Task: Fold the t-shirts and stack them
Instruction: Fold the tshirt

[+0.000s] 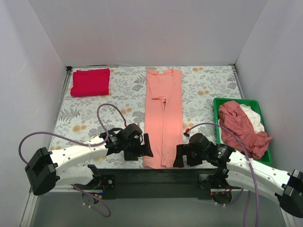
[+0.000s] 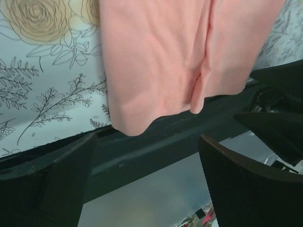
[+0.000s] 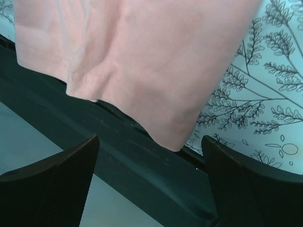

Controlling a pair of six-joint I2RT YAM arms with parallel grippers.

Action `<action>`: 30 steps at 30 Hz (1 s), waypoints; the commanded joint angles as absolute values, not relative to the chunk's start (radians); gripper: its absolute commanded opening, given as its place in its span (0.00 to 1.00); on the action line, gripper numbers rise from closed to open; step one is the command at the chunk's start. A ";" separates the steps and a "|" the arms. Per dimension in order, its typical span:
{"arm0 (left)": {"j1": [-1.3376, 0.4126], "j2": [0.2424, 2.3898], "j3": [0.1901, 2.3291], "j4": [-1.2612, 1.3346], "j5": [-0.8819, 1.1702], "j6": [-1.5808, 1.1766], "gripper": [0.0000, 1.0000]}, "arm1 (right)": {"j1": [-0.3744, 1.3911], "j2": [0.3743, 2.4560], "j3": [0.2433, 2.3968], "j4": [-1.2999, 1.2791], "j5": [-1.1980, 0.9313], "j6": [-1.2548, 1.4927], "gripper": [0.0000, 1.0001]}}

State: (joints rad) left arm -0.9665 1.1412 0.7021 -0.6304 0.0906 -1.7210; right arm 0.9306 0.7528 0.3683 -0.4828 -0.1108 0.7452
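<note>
Scanning all three views: no writing, label, brand or number can be read anywhere. The salmon-pink t-shirt [image 1: 163, 118] is plain cloth, and so is the red t-shirt [image 1: 90, 82]. The table [image 1: 80, 116] carries only a printed flower-and-leaf pattern, no lettering.

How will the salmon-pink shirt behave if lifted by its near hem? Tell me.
Probably floppy: the salmon-pink shirt lies flat with soft creases, its hem lapping over the dark table edge. Likely light, being thin cloth. Its folded-in sides may fall open.
</note>
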 commanded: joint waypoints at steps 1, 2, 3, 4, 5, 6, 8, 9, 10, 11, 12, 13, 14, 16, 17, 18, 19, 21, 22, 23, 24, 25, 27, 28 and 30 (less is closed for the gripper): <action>-0.986 1.137 0.666 -0.598 0.193 -1.749 0.85 | 0.930 0.747 0.362 -0.497 -0.164 0.775 0.94; -0.989 1.137 0.654 -0.586 0.201 -1.758 0.82 | 0.928 0.746 0.357 -0.497 -0.164 0.779 0.93; -0.992 1.137 0.643 -0.578 0.210 -1.762 0.80 | 0.930 0.744 0.353 -0.495 -0.161 0.784 0.93; -0.992 1.143 0.623 -0.572 0.212 -1.767 0.78 | 0.930 0.745 0.347 -0.494 -0.158 0.793 0.92; -0.992 1.146 0.615 -0.568 0.210 -1.772 0.75 | 0.930 0.749 0.339 -0.494 -0.152 0.796 0.91; -0.992 1.152 0.609 -0.568 0.210 -1.775 0.73 | 0.930 0.755 0.336 -0.495 -0.143 0.799 0.87; -0.992 1.175 0.594 -0.561 0.196 -1.775 0.65 | 0.930 0.764 0.333 -0.492 -0.138 0.802 0.86; -0.992 1.184 0.586 -0.557 0.187 -1.767 0.64 | 0.930 0.770 0.333 -0.492 -0.130 0.805 0.84; -0.992 1.195 0.583 -0.558 0.152 -1.772 0.60 | 0.930 0.773 0.331 -0.491 -0.124 0.804 0.82; -0.992 1.219 0.580 -0.557 0.144 -1.773 0.56 | 0.930 0.775 0.328 -0.489 -0.121 0.810 0.79; -0.992 1.229 0.578 -0.551 0.146 -1.775 0.52 | 0.930 0.778 0.325 -0.488 -0.114 0.811 0.75; -0.992 1.239 0.577 -0.532 0.153 -1.775 0.50 | 0.930 0.778 0.322 -0.485 -0.112 0.811 0.72; -0.992 1.247 0.572 -0.523 0.163 -1.775 0.46 | 0.930 0.778 0.321 -0.482 -0.112 0.813 0.70; -0.992 1.264 0.568 -0.508 0.164 -1.769 0.40 | 0.930 0.778 0.316 -0.479 -0.101 0.818 0.66; -0.992 1.270 0.568 -0.509 0.163 -1.766 0.38 | 0.930 0.779 0.314 -0.477 -0.100 0.818 0.64; -0.991 1.281 0.568 -0.511 0.166 -1.766 0.35 | 0.930 0.781 0.313 -0.473 -0.095 0.819 0.61; -0.992 1.284 0.568 -0.511 0.166 -1.764 0.30 | 0.930 0.784 0.308 -0.472 -0.094 0.821 0.60; -0.992 1.285 0.563 -0.509 0.169 -1.766 0.19 | 0.930 0.790 0.304 -0.468 -0.078 0.828 0.60; -0.992 1.289 0.561 -0.508 0.172 -1.766 0.16 | 0.930 0.793 0.299 -0.460 -0.072 0.836 0.59; -0.992 1.289 0.560 -0.506 0.175 -1.764 0.13 | 0.930 0.798 0.296 -0.457 -0.065 0.842 0.57; -0.992 1.286 0.557 -0.506 0.178 -1.764 0.08 | 0.930 0.807 0.293 -0.454 -0.051 0.848 0.53; -0.992 1.284 0.555 -0.503 0.179 -1.766 0.03 | 0.930 0.811 0.288 -0.450 -0.045 0.863 0.49; -0.992 1.279 0.552 -0.502 0.181 -1.766 0.00 | 0.930 0.825 0.287 -0.448 -0.038 0.876 0.39; -0.992 1.275 0.548 -0.502 0.181 -1.767 0.00 | 0.930 0.830 0.285 -0.448 -0.037 0.879 0.35; -0.992 1.258 0.542 -0.499 0.183 -1.769 0.00 | 0.930 0.827 0.282 -0.448 -0.034 0.879 0.17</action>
